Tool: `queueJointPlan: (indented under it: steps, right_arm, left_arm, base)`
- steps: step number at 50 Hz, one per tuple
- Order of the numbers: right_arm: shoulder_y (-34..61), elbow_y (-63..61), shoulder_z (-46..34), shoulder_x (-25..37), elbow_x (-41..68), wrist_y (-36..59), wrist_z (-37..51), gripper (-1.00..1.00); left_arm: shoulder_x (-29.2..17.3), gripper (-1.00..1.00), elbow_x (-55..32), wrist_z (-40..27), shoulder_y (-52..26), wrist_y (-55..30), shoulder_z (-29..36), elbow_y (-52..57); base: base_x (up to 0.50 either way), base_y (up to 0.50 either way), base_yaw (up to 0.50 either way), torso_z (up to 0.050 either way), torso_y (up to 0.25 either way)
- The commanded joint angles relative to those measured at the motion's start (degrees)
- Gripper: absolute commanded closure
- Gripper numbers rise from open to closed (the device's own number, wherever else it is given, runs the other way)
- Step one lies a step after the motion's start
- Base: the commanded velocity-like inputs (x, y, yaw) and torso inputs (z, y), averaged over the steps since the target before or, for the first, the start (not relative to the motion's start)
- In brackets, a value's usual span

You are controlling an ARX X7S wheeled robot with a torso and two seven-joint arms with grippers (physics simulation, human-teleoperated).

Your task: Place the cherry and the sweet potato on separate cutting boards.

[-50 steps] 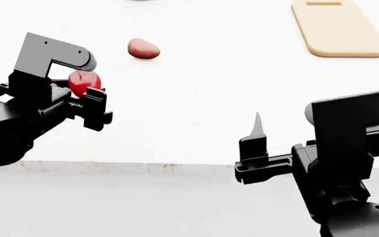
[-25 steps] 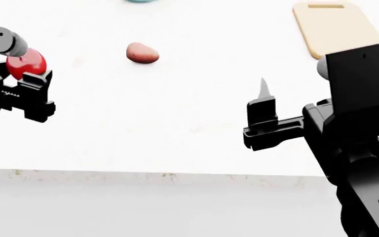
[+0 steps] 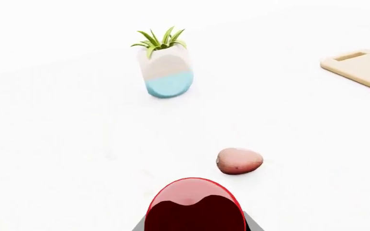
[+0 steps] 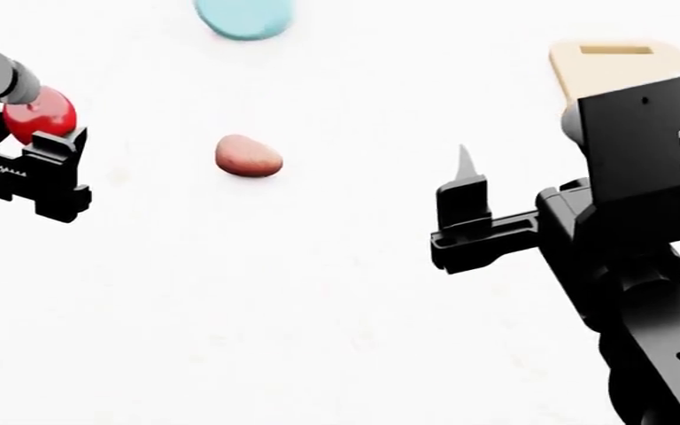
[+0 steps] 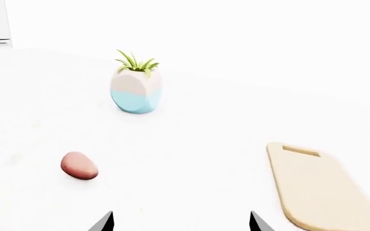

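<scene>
My left gripper (image 4: 33,133) is shut on the glossy red cherry (image 4: 39,113) and holds it above the white table at the far left; the cherry fills the near edge of the left wrist view (image 3: 194,204). The pinkish-brown sweet potato (image 4: 248,156) lies on the table between the arms, also in the left wrist view (image 3: 239,160) and the right wrist view (image 5: 79,166). One tan round-cornered cutting board (image 4: 618,66) lies at the far right, partly behind my right arm, and shows in the right wrist view (image 5: 320,190). My right gripper (image 5: 179,222) is open and empty. The second board is out of view.
A white and light-blue pot with a green plant (image 5: 137,91) stands at the back of the table, also in the left wrist view (image 3: 165,70); its blue base (image 4: 243,16) shows at the top of the head view.
The head view has shifted forward, so the table's front edge has left the picture. The left gripper still holds the cherry. The right gripper stays open.
</scene>
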Motion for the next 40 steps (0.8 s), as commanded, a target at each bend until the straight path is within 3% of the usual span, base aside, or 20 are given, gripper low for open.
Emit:
queueJointPlan:
  steps: [1, 26, 40]
  right_arm:
    - [0.16, 0.05, -0.31, 0.00, 0.58, 0.11, -0.19, -1.00]
    - [0.90, 4.84, -3.38, 0.28, 0.89, -1.41, -2.99, -1.00]
    - [17.03, 25.42, -24.77, -0.19, -3.60, -3.92, -18.22, -1.00]
  left_arm:
    - [-0.33, 1.00, -0.52, -0.36, 0.27, 0.26, -0.06, -0.22]
    - [-0.57, 1.00, -1.52, -1.19, 0.04, -0.62, -0.34, 1.28]
    - [-1.19, 1.00, -1.98, -1.69, 0.21, -0.94, -0.56, 2.07]
  base:
    - [0.47, 0.29, 0.00, 0.000, 0.000]
    - [0.43, 0.27, 0.00, 0.000, 0.001]
    - [0.00, 0.00, 0.00, 0.000, 0.000]
